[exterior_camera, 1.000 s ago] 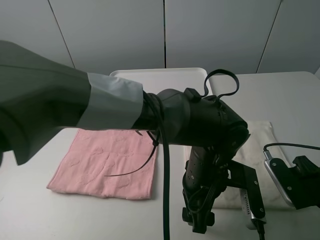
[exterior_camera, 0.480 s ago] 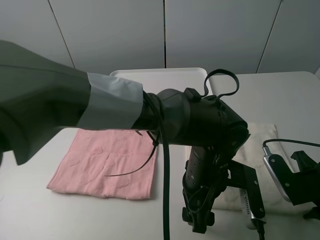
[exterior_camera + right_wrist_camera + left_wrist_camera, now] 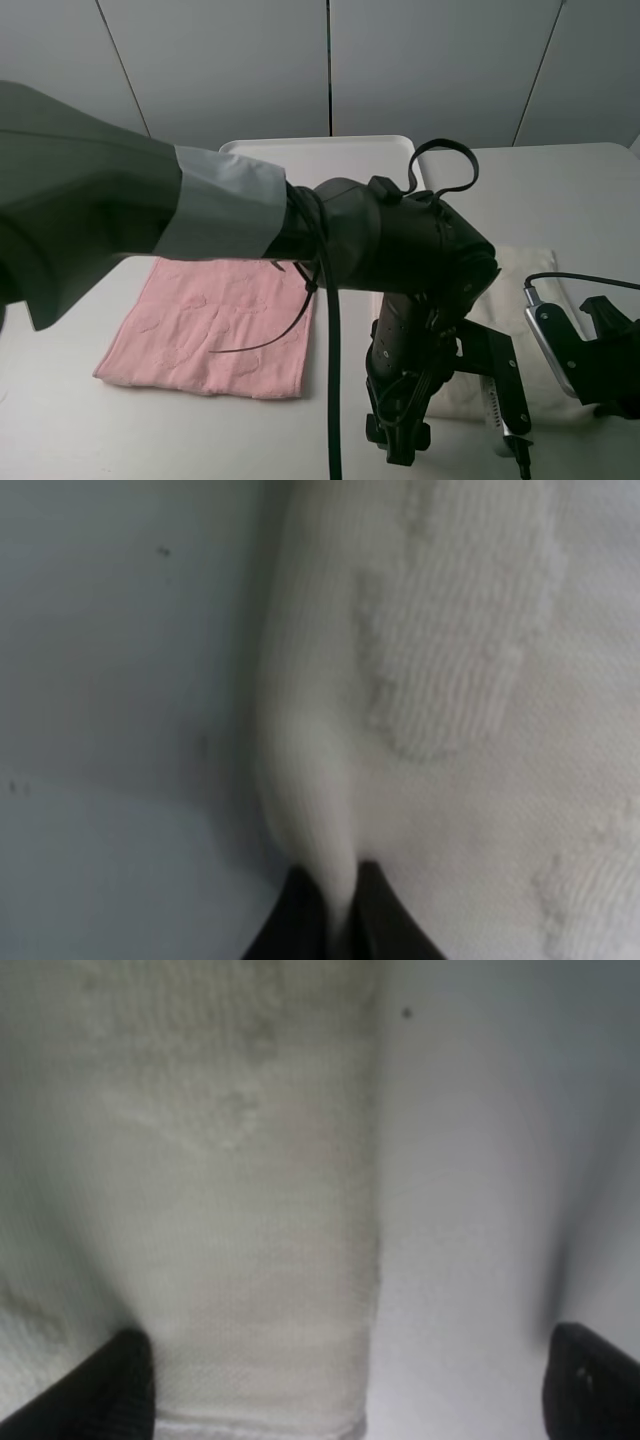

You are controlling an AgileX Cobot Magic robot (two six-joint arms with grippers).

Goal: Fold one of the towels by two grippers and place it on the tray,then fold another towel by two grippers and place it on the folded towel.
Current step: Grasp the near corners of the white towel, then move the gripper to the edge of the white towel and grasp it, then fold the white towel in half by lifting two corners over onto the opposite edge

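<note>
The cream towel (image 3: 520,268) is lying flat toward the right side of the tabletop (image 3: 560,190), close to its near edge, and the left arm (image 3: 100,220) is hiding much of it in the high view. Its off-white terry surface is showing a fine woven grain with raised embossed shapes, and its hem is running straight along the bare tabletop in the left wrist view. The right gripper (image 3: 335,920) is pinching a raised ridge of the towel's edge between closed jaws, the cloth standing up in a narrow fold there. The left gripper (image 3: 350,1390) is holding its jaws wide apart and straddling the hem, one fingertip (image 3: 110,1390) over the cloth and the other over bare tabletop; contact cannot be confirmed. The pink towel (image 3: 210,320) is lying flat and unfolded toward the left near corner. The tray (image 3: 330,150) is sitting at the middle of the far edge. A label strip (image 3: 495,405) on the left arm's silver camera housing is showing marks too small to read.
</note>
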